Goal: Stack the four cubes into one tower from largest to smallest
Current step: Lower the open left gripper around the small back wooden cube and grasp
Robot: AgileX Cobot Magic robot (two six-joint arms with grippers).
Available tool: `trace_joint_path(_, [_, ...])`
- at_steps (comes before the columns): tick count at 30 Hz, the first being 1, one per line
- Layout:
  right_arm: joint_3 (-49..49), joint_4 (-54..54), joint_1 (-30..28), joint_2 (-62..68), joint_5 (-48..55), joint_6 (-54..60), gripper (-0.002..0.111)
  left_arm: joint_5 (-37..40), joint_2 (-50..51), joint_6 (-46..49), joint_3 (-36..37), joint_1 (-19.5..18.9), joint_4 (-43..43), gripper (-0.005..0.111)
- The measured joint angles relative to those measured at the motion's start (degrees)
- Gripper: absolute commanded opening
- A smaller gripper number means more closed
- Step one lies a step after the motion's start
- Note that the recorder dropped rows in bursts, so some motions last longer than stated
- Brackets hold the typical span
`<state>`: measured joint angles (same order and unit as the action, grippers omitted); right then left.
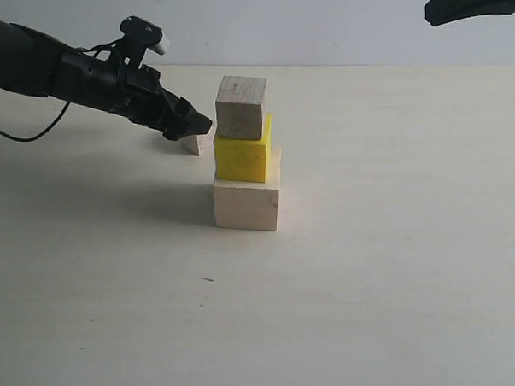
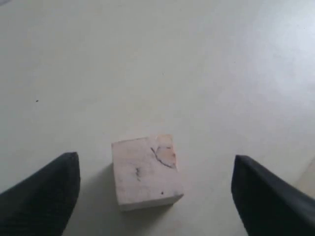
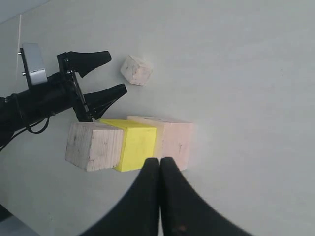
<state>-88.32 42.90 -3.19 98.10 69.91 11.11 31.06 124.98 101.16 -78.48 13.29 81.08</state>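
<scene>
While my left gripper (image 1: 192, 126) hangs spread wide above the smallest cube (image 2: 146, 170), lying on the table (image 1: 364, 292) at ten o'clock from the three-high tower (image 1: 246, 158), I judge it light, rigid wood, best pinched squarely on opposite flat faces.

In your exterior view the left claw (image 1: 190, 128) covers most of the smallest cube (image 1: 191, 145), so you get just one corner. The right arm (image 1: 471, 9) is clipped by the top edge, only a dark sliver. On the left wrist camera both fingers (image 2: 44, 196) run off the frame edge. On the right wrist camera the yellow cube (image 3: 138, 145) hides part of the large cube (image 3: 174, 142).
</scene>
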Motion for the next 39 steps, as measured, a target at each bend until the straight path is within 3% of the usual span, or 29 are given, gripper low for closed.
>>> trace_joint_path(9, [0.0,0.0,0.0,0.0,0.0,-0.4,0.0,0.1,2.3,0.5,-0.1,0.0,0.8,0.08])
trace_joint_path(12, [0.0,0.0,0.0,0.0,0.0,-0.4,0.0,0.1,2.4,0.6,-0.1,0.0,1.1,0.075])
trace_joint_path(18, [0.0,0.0,0.0,0.0,0.0,-0.4,0.0,0.1,2.9,0.6,-0.1,0.0,1.4,0.05])
trace_joint_path(24, [0.0,0.0,0.0,0.0,0.0,-0.4,0.0,0.1,2.9,0.6,-0.1,0.0,1.5,0.012])
trace_joint_path(27, [0.0,0.0,0.0,0.0,0.0,-0.4,0.0,0.4,2.9,0.6,-0.1,0.0,1.6,0.0])
trace_joint_path(32, [0.0,0.0,0.0,0.0,0.0,-0.4,0.0,0.8,2.9,0.6,-0.1,0.0,1.6,0.0])
trace_joint_path(34, [0.0,0.0,0.0,0.0,0.0,-0.4,0.0,0.9,2.9,0.6,-0.1,0.0,1.6,0.006])
trace_joint_path(39, [0.0,0.0,0.0,0.0,0.0,-0.4,0.0,0.9,1.7,0.6,-0.1,0.0,1.6,0.04])
